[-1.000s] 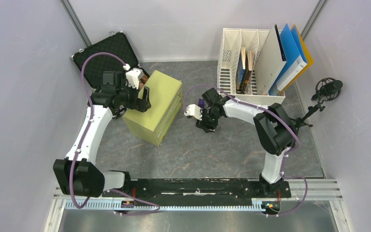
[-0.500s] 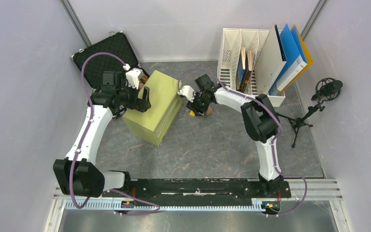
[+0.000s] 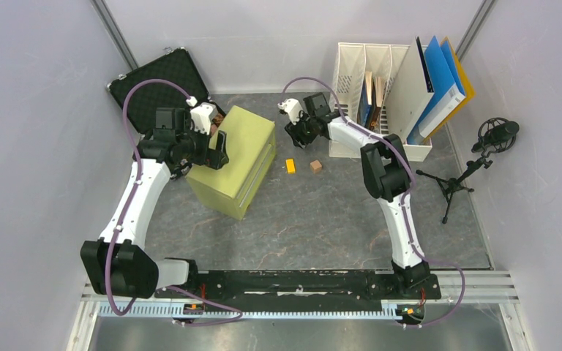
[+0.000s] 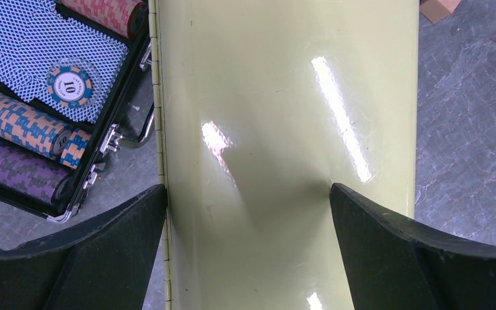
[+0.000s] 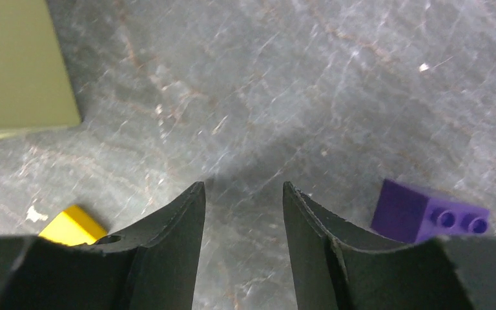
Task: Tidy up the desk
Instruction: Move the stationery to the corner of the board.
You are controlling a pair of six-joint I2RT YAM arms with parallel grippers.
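The desk (image 3: 322, 219) is a dark grey veined surface. On its far left stands a yellow-green drawer cabinet (image 3: 238, 157). My left gripper (image 3: 218, 153) hangs wide open over the cabinet's top (image 4: 284, 97). One finger is at the hinged edge, the other over the top. My right gripper (image 3: 298, 134) is at the far middle, low over bare desk (image 5: 265, 77), partly open and holding nothing. A purple brick (image 5: 429, 213) lies just to the right of its fingers and a yellow brick (image 5: 71, 226) to the left. The yellow brick (image 3: 290, 166) and a brown block (image 3: 315, 166) lie mid-desk.
An open black case (image 3: 157, 84) with poker chips and cards (image 4: 32, 129) sits behind the cabinet at the far left. A white file holder (image 3: 351, 139) with books and blue and yellow folders (image 3: 439, 80) stands at the far right. A microphone on a tripod (image 3: 483, 146) stands at the right edge.
My right arm has swung from mid-desk away to the far side, beside the file holder, uncovering the yellow brick and brown block. Its jaws narrowed slightly. The left arm has not moved.
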